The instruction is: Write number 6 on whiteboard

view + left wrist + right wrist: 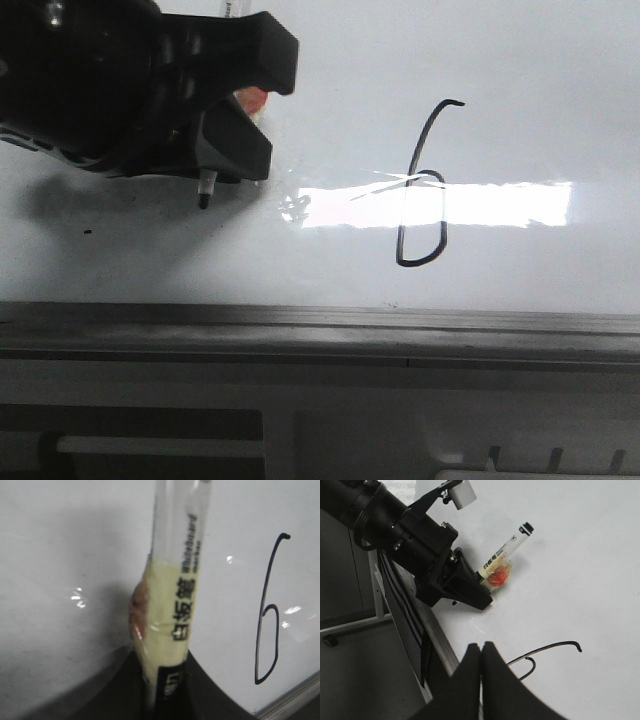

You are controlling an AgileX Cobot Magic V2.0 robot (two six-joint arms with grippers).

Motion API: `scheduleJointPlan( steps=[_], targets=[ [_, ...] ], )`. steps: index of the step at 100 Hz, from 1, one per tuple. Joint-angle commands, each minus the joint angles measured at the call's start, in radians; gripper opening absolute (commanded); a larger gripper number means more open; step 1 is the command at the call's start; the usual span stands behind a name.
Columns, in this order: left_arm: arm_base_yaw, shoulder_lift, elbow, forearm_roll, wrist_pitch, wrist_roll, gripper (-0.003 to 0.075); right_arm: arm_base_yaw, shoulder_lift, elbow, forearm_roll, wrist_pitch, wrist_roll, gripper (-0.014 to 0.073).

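Gripping one marker [207,186]: left pincer [243,105]; right pincer [481,655] together, empty; one number 6 [421,190] on whiteboard [520,80].

Left gripper [235,110] clamped — right gripper [481,652] closed

The marker's [172,605] rear end is cut off by the upper edge of the left wrist view, and its print is blurred there. Its lower barrel is hidden between the dark fingers [210,690] at the bottom of that frame. In the right wrist view, the loop of the number 6 [547,650] is partly covered by the right gripper [481,652]. The left gripper's [240,100] body is cut off by the upper left corner of the front view. A tiny dark speck [87,233] is too small to be identified.
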Motion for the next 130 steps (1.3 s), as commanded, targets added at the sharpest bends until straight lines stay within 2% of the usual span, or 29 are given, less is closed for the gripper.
scheduleJointPlan(
  steps=[1,33,79,114,130],
  targets=[
    [-0.002,0.029,-0.012,-0.011,-0.098,-0.007,-0.0019,-0.005,-0.003,-0.025,0.025,-0.050,0.002,-0.0064],
    [-0.002,0.063,-0.012,-0.078,-0.209,-0.016,-0.0019,-0.005,-0.003,-0.025,0.025,-0.054,0.002,-0.0064],
    [-0.002,0.064,-0.012,-0.080,-0.200,-0.041,-0.0010,-0.005,-0.003,-0.025,0.025,-0.056,0.002,-0.0064],
    [0.000,0.066,-0.012,-0.119,-0.200,-0.041,0.0170,-0.005,-0.003,-0.025,0.025,-0.056,0.002,-0.0064],
    [0.000,0.066,-0.012,-0.122,-0.200,-0.042,0.0285,-0.005,-0.003,-0.025,0.050,-0.056,0.002,-0.0064]
  ],
)
